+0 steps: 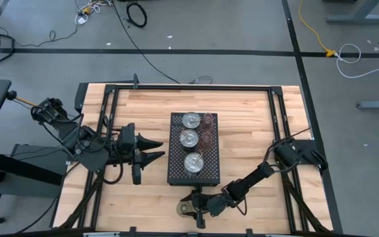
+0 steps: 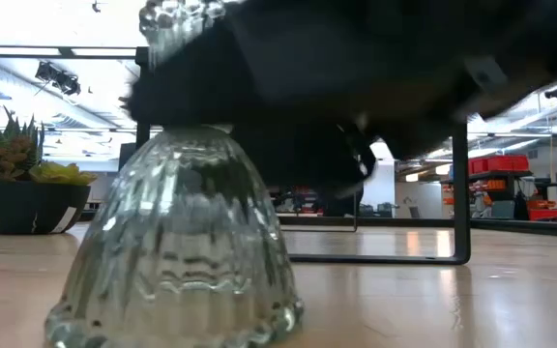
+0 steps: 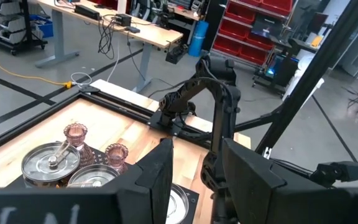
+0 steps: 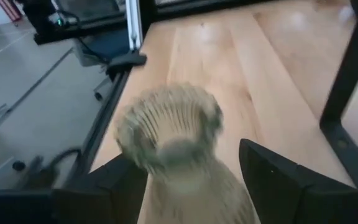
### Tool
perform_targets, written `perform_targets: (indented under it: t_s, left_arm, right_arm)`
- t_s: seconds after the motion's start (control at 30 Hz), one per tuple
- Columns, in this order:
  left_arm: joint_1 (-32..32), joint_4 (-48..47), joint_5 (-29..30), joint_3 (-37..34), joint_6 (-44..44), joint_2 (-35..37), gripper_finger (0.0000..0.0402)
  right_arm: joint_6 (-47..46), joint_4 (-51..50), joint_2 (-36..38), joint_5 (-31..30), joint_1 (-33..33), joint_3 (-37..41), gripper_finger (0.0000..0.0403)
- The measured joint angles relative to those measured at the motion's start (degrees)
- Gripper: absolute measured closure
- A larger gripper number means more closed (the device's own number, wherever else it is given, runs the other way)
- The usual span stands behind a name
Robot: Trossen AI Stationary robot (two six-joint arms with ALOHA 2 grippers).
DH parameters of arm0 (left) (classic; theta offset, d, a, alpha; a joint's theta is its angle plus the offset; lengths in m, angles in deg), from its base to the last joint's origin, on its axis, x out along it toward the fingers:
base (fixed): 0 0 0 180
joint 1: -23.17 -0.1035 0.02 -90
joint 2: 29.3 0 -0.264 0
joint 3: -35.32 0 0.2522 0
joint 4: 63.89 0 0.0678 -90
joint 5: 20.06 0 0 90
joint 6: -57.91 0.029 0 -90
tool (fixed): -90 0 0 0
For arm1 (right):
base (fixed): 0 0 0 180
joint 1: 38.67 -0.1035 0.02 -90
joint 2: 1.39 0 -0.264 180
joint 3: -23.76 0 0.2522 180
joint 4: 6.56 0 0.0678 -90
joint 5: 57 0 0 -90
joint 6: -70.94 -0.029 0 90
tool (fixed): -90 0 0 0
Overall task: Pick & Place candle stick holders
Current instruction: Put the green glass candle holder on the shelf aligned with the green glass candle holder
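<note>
Black perforated tray [image 1: 176, 172] carries three silver cups [image 1: 192, 139] and pink holders [image 1: 207, 129]; at its 6 o'clock, right gripper [image 1: 191, 209] clasps a ribbed olive glass holder [image 4: 174, 142], still unplaced; left gripper [image 1: 158, 149] waits partly open at 9 o'clock.

Light wooden table [image 1: 143, 108] within a black metal frame [image 1: 176, 87], black perforated tray [image 1: 193, 172] lying flat at its centre, ribbed glass candle stick holder [image 2: 177, 261] standing upright directly on the wood near the front edge, just beside the tray's near end
</note>
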Motion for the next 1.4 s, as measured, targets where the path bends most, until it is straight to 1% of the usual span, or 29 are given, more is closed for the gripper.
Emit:
perform_targets:
  t_s: [0.13,0.23,0.33,0.43,0.47,0.53,0.8,0.9,1.1,1.2,1.4]
  left_arm:
    - [-0.01,0.0,0.0,0.02,0.38,0.01,0.026]
    - [-0.01,-0.08,0.0,0.02,0.53,0.01,0.026]
    - [-0.01,-0.07,-0.02,0.02,0.53,0.01,0.026]
    - [-0.01,-0.07,-0.01,0.02,0.74,0.01,0.026]
    - [-0.01,-0.05,0.0,0.02,1.1,0.01,0.026]
    - [-0.01,-0.05,0.0,0.02,1.4,0.01,0.026]
    - [-0.01,-0.11,0.0,0.02,1.45,0.01,0.026]
    - [-0.01,-0.2,0.0,0.01,1.45,0.01,0.026]
    - [-0.01,-0.42,0.0,0.01,1.47,0.01,0.026]
    - [-0.01,-0.39,0.0,0.02,1.45,0.01,0.026]
    - [-0.01,-0.39,-0.02,0.02,1.45,0.01,0.026]
  right_arm:
    - [0.46,-1.18,-1.07,-2.14,0.58,-2.83,0.0156]
    - [-0.26,-4.04,-1.58,-2.06,1.19,-4.46,0.0172]
    - [-0.49,-6.74,-1.5,-2.02,1.44,-5.32,0.0218]
    - [-0.92,-6.66,-1.27,-1.81,1.43,-5.46,0.0283]
    - [-0.93,-6.4,-1.27,-1.04,1.41,-5.48,0.0288]
    - [-1.25,-6.09,-1.27,0.53,1.26,-5.45,0.0287]
    - [-4.56,-7.81,-0.12,2.29,-0.2,-5.32,0.0287]
    - [-4.81,-11.96,1.73,1.21,-1.05,-5.17,0.0287]
    - [-6.69,-23.58,7.32,-0.3,-1.97,-5.1,0.0287]
    - [-9.56,-27.45,9.37,0.52,-2.55,-5.05,0.0287]
    - [-11.98,-33.12,14.75,-0.65,-3.54,-5.28,0.0287]
